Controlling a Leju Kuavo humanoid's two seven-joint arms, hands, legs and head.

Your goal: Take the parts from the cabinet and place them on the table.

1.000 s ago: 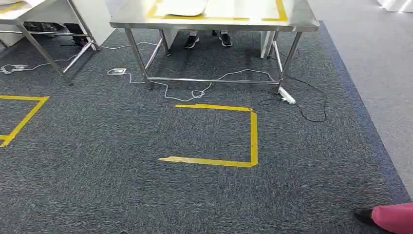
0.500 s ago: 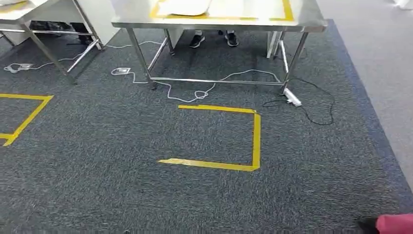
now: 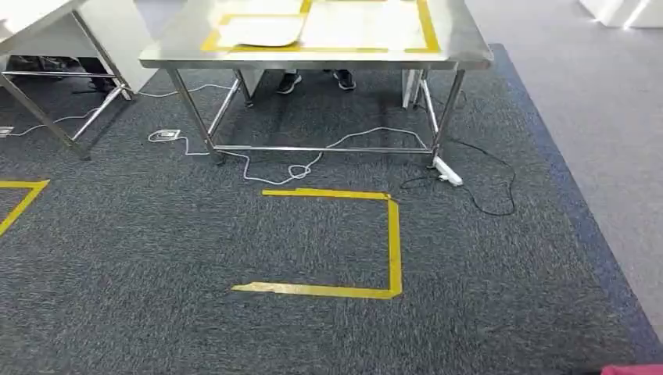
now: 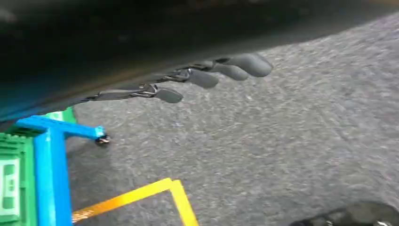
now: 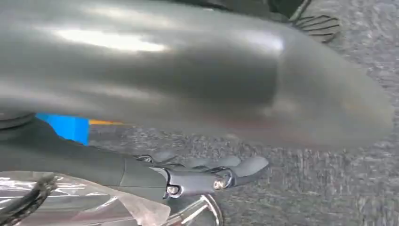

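Note:
The steel table (image 3: 469,55) stands ahead, with a yellow tape frame (image 3: 426,27) and white sheets (image 3: 262,31) on its top. My left hand (image 4: 207,77) hangs over the carpet, fingers stretched out and apart, holding nothing. My right hand (image 5: 207,176) lies against a part in a clear plastic bag (image 5: 80,202), with a shiny metal edge (image 5: 197,214) showing under the fingers; it appears to hold this bagged part. A blue and green cabinet frame (image 4: 47,165) stands close to the left hand.
A yellow tape square (image 3: 391,242) marks the carpet before the table. Cables (image 3: 297,168) and a power strip (image 3: 448,172) lie by the table legs. A person's shoes (image 3: 289,80) show behind the table. A second table (image 3: 31,16) stands at the left.
The whole view has shifted as the camera moved: more of the tabletop shows and the tape square sits lower. The pink-trousered leg at lower right has nearly left the frame.

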